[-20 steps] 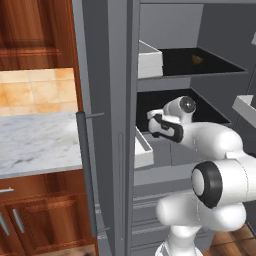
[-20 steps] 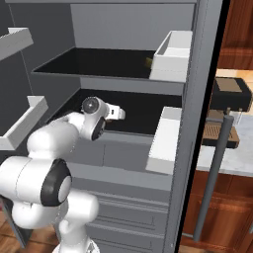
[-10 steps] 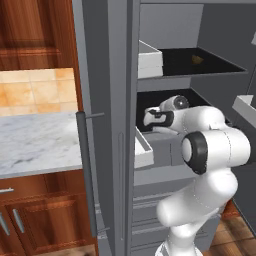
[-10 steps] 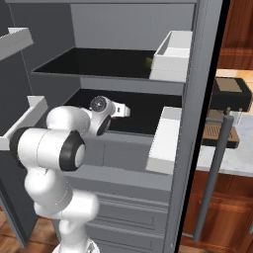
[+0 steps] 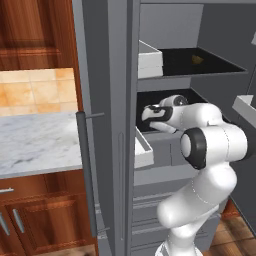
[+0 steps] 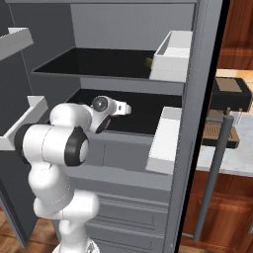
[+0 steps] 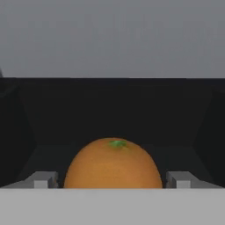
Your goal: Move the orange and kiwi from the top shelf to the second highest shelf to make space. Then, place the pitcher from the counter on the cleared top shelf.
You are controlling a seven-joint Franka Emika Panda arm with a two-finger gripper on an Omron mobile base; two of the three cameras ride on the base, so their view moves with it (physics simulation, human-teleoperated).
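The gripper (image 7: 113, 180) reaches into the open fridge at the level of the second highest shelf (image 6: 148, 111), its fingers (image 7: 43, 179) spread wide — one tip to each side of the orange (image 7: 113, 164), with a small gap between each tip and the fruit's skin. The orange sits between them and just ahead, on the black board of that shelf, its green stem spot turned up and away from the fingers; nothing shows the tips pressing on it. Beyond the fruit the shelf runs back to the grey rear wall of the fridge. In the left base view the hand (image 5: 152, 114) is just over the front of this shelf, pointing inward. Above the fingers lies the top shelf (image 5: 210, 62), where a small brownish thing (image 5: 197, 59) rests toward the back — too small to name with certainty.
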